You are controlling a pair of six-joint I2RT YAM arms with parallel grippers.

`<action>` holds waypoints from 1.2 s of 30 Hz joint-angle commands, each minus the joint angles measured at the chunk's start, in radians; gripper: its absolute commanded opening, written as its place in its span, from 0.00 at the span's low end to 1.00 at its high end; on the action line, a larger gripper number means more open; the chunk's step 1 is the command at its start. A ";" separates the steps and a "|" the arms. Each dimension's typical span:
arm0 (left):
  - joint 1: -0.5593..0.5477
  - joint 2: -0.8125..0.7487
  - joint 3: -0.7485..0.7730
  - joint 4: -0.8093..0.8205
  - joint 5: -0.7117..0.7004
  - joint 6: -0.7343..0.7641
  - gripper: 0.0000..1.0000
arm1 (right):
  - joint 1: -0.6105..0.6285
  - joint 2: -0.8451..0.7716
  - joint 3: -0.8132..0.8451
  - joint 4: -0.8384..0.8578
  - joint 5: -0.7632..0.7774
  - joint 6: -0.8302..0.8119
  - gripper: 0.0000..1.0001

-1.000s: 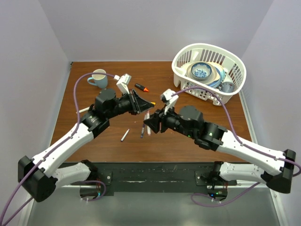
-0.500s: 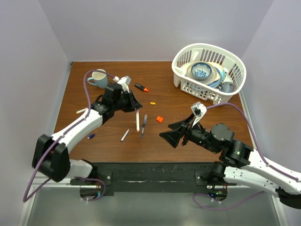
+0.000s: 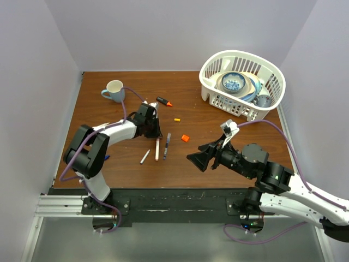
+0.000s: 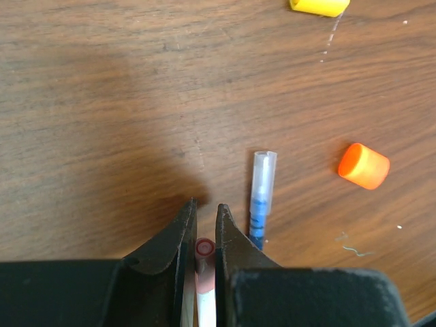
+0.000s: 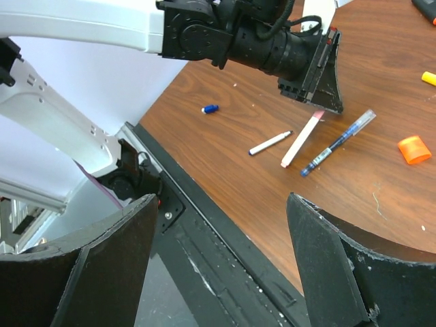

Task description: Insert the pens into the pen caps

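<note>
The two arms are working over one small patch of the bench (image 3: pixel 180 170). The biggest danger, as I judge it, is the right arm (image 3: pixel 305 191) swinging in while the left arm (image 3: pixel 115 131) is lying low across the pens, so that the two are colliding.

Next, the white pen (image 4: pixel 204 253) is being gripped only at its pink end, with the rest of its barrel lying flat on the wood. Lifted from there, it is likely to be drooping or twisting in the grip, and may be slipping free. The blue pen (image 4: pixel 261 197) is lying just beside it on the right, close enough for a passing finger to be nudging it into a roll. A shorter white pen (image 3: pixel 144 156) is lying near on the other side. The orange cap (image 4: pixel 364 165) and the yellow cap (image 4: pixel 319 5) are sitting loose farther out. Tiny and rounded as they are, any off-centre pinch risks sending them skidding.

The left arm is reaching out over the middle of the bench with its wrist dipping toward the wood. The left pincer (image 4: pixel 205 210) is pressed almost together, pinching the pink end of the white pen with its tips down at the surface. The right arm is hovering above the bench nearer the front edge. The right pincer (image 5: pixel 219 204) is spread wide, carrying nothing and facing the pens.
</note>
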 commanded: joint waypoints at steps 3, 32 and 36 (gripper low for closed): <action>-0.007 0.027 0.021 0.114 -0.018 0.020 0.12 | 0.002 0.015 0.055 -0.007 0.039 -0.002 0.80; -0.033 -0.252 -0.092 -0.367 -0.163 0.143 0.48 | 0.002 0.015 0.100 -0.142 0.106 0.066 0.80; -0.044 -0.214 -0.117 -0.360 -0.166 0.143 0.46 | 0.004 -0.002 0.086 -0.139 0.115 0.076 0.80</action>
